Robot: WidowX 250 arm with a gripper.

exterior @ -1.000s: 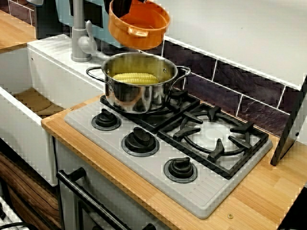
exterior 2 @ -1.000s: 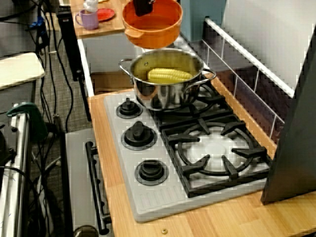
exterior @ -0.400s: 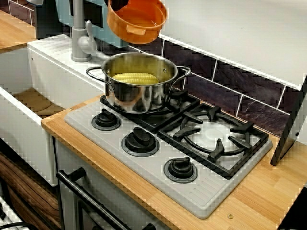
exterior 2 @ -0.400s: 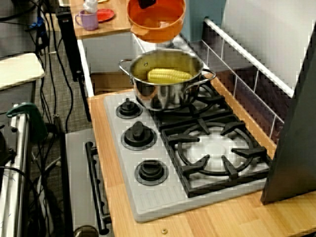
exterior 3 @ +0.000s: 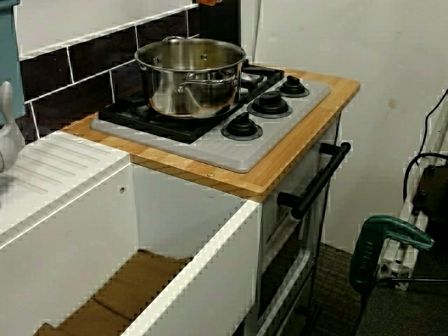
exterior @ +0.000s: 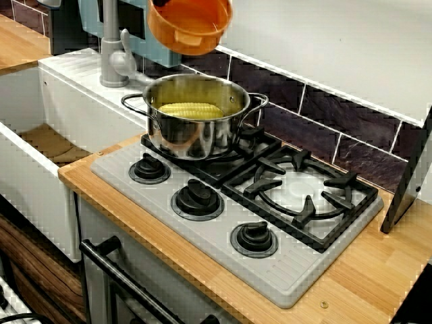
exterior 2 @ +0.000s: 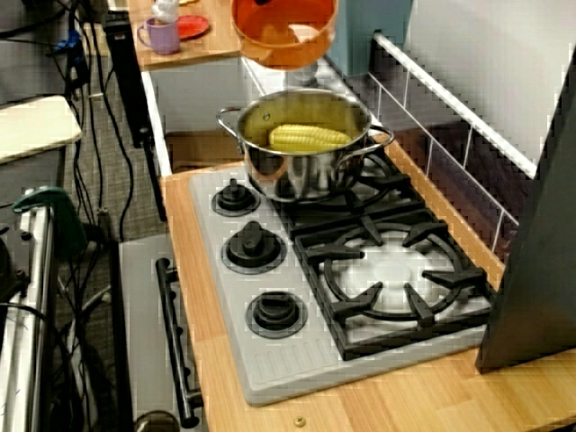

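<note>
Nearest us in the front view, the wooden counter [exterior: 364, 270] carries the grey stove [exterior: 297, 278]. Three black knobs [exterior: 197, 197] line the stove's front edge. Behind them is the right burner grate [exterior: 304, 196]. The steel pot [exterior: 196, 135] sits on the left grate, by the stove's back left corner, with a corn cob [exterior: 190, 110] lying inside. From the sink side, the pot wall hides the cob.

The orange bowl [exterior: 192, 30] hangs tilted above the pot, well clear of its rim. Its top is cut off by the frame. The high view shows the bowl's inside [exterior 2: 283, 36], with a pale patch we cannot make out. The sink-side view catches only an orange sliver [exterior 3: 208, 2].

Of the gripper [exterior: 160, 2] we see just a dark tip at the bowl's rim. Its fingers are mostly out of frame. Nothing else touches the bowl, so we log the rim as pinched.

Farthest back are the grey faucet [exterior: 111, 54] and the dark tiles [exterior: 317, 115].
</note>
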